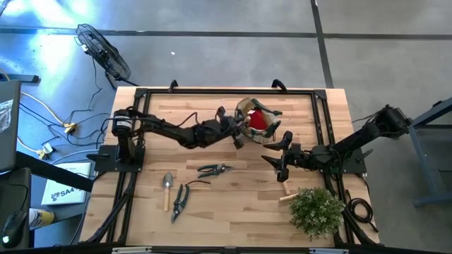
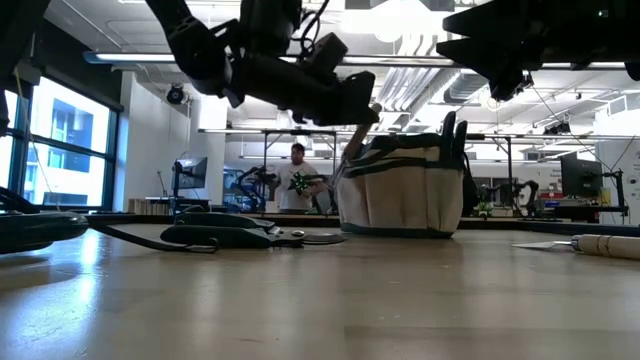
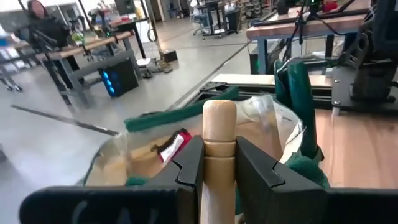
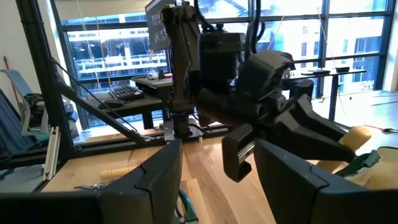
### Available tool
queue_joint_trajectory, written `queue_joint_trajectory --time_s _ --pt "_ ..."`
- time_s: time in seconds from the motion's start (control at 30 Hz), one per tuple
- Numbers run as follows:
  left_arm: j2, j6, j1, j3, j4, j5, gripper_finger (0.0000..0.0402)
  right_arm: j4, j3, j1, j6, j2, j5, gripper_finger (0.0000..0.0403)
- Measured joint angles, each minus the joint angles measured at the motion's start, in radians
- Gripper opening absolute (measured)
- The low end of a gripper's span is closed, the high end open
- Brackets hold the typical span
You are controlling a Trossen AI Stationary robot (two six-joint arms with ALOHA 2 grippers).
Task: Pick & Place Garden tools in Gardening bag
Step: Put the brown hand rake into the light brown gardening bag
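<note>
The olive-tan gardening bag (image 1: 256, 118) with green trim stands on its base at the table's far middle, a red glove (image 1: 258, 120) inside it. My left gripper (image 1: 236, 128) is at the bag's left rim, shut on a trowel's pale wooden handle (image 3: 219, 134); the blade is hidden. My right gripper (image 1: 277, 152) is open and empty, just near-right of the bag. A second trowel (image 1: 167, 188) and two dark shears (image 1: 215, 169) (image 1: 179, 202) lie flat on the table. Another wooden-handled tool (image 1: 287, 192) lies by the plant. My left gripper pinches the trowel's wooden handle (image 3: 219, 155) between its two fingers (image 3: 189, 165), a little back from the rounded free end, which sticks out past the fingertips over the bag's open mouth (image 3: 155, 149). The trowel is lifted clear of the table (image 2: 353, 140); the bag hides its blade.
A bushy green plant (image 1: 316, 210) stands at the near right corner. A black frame (image 1: 212, 92) runs around the table top. My left arm (image 1: 169, 128) stretches across the far left. A person (image 2: 296, 180) stands in the room beyond.
</note>
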Motion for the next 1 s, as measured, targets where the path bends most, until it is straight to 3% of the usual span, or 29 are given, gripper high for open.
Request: queue_joint_trajectory --time_s 0.17,0.37,0.47,0.67,0.8,1.0 --pt "-0.028 0.052 -0.015 0.000 0.013 -0.045 0.0056 0.000 0.000 0.000 0.000 0.000 0.000 0.0191" --pt "-0.109 0.090 -0.022 0.000 0.011 -0.022 0.0056 0.008 0.000 0.000 0.000 0.000 -0.037 0.0191" --pt "-0.141 0.128 -0.019 0.000 0.034 0.077 0.0056 0.033 0.000 0.000 0.000 0.000 -0.098 0.0191" --pt "-0.151 0.171 0.040 0.097 0.026 0.430 0.0056 0.055 0.000 0.000 0.001 0.000 -0.164 0.0191" --pt "-0.123 0.184 0.085 0.239 -0.145 0.467 0.0056 0.078 0.000 0.000 0.019 0.000 -0.199 0.0191" --pt "-0.058 0.221 0.158 0.388 -0.305 0.603 0.0056 0.169 0.000 0.025 0.026 0.000 -0.370 0.0191"
